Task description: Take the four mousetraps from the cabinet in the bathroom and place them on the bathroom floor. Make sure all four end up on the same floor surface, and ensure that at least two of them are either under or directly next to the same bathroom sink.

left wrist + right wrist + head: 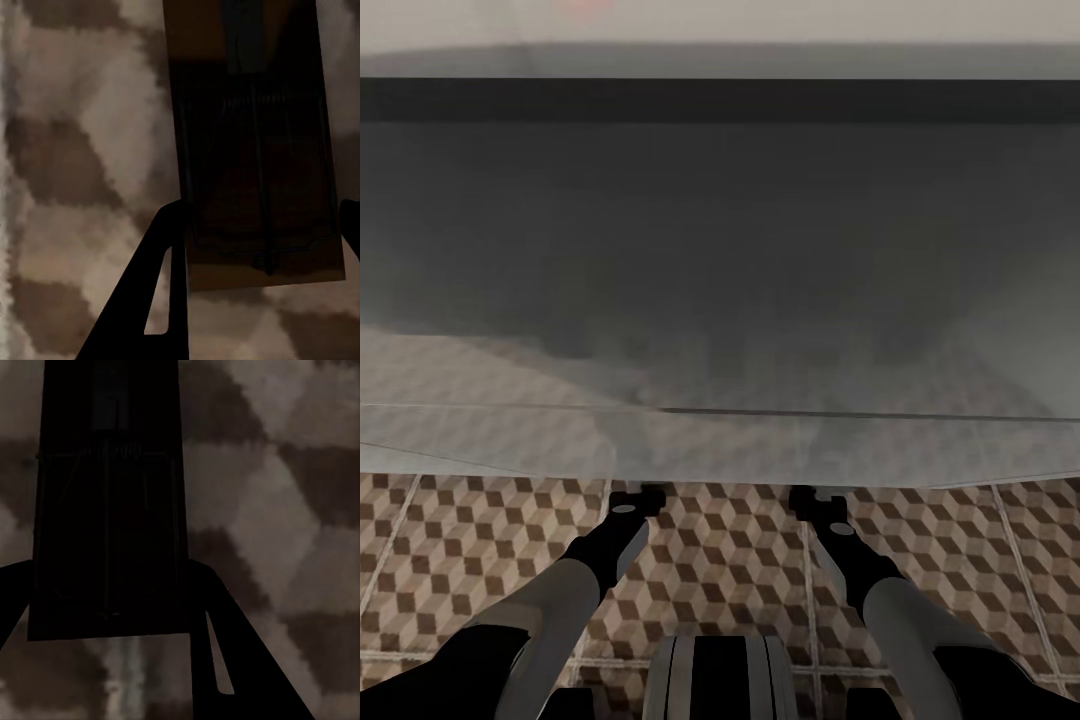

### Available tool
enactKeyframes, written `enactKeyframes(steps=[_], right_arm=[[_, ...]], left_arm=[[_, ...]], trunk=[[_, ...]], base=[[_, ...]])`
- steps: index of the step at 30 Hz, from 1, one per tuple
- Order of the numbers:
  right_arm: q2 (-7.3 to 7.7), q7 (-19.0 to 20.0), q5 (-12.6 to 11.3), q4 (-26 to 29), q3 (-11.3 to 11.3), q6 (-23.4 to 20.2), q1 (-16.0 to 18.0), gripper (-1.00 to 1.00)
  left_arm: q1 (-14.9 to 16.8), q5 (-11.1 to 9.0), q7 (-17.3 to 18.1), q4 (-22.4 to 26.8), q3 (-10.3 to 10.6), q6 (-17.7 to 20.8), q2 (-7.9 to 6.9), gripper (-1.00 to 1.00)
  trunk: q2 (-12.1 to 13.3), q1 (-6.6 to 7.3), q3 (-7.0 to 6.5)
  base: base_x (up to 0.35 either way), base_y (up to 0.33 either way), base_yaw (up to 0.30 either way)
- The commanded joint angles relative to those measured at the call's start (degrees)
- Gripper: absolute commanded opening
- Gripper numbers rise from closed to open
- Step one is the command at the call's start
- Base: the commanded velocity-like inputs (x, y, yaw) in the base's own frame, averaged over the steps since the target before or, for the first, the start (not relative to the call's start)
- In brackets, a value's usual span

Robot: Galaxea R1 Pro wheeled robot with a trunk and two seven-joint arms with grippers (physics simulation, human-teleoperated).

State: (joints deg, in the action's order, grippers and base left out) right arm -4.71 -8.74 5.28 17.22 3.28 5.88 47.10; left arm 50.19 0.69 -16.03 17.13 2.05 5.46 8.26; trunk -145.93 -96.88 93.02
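In the left wrist view a brown wooden mousetrap (255, 150) with thin wire parts sits between the two dark fingers of my left gripper (262, 217), which is shut on its long edges just above the cube-patterned bathroom floor (75, 150). My right gripper (105, 574) is shut the same way on a second, very dark mousetrap (112, 510) close over the tiles (285, 510). From the head camera, both grippers (638, 497) (807, 497) reach forward low over the floor (730, 560). Their tips and the traps are hidden under a pale overhanging edge.
A large pale grey blurred unit (720, 440) fills the upper part of the head view, with its lower edge overhanging the tiles just ahead of my wrists. My own base (720, 675) shows at the bottom between the arms.
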Motion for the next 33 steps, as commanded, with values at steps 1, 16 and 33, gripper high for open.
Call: enactKeyframes(steps=[1,16,33], right_arm=[[-0.03,-0.13,0.08,-2.80,0.58,0.24,0.01,-1.00],[-0.03,-0.13,0.08,-2.80,0.59,0.79,0.01,-1.00],[-0.11,-0.13,0.16,-2.80,0.51,1.07,-0.02,-1.00]], left_arm=[[-0.01,0.29,-0.41,0.11,0.27,0.43,0.03,-1.00],[0.07,0.56,-0.32,0.74,0.40,0.37,0.00,-1.00],[0.07,0.54,-0.32,1.04,0.41,-2.23,-0.05,-1.00]], trunk=[[-0.01,0.00,0.03],[-0.01,0.00,0.03],[-0.01,0.00,0.03]], base=[[0.000,0.000,0.000],[0.000,0.000,0.000],[0.000,0.000,0.000]])
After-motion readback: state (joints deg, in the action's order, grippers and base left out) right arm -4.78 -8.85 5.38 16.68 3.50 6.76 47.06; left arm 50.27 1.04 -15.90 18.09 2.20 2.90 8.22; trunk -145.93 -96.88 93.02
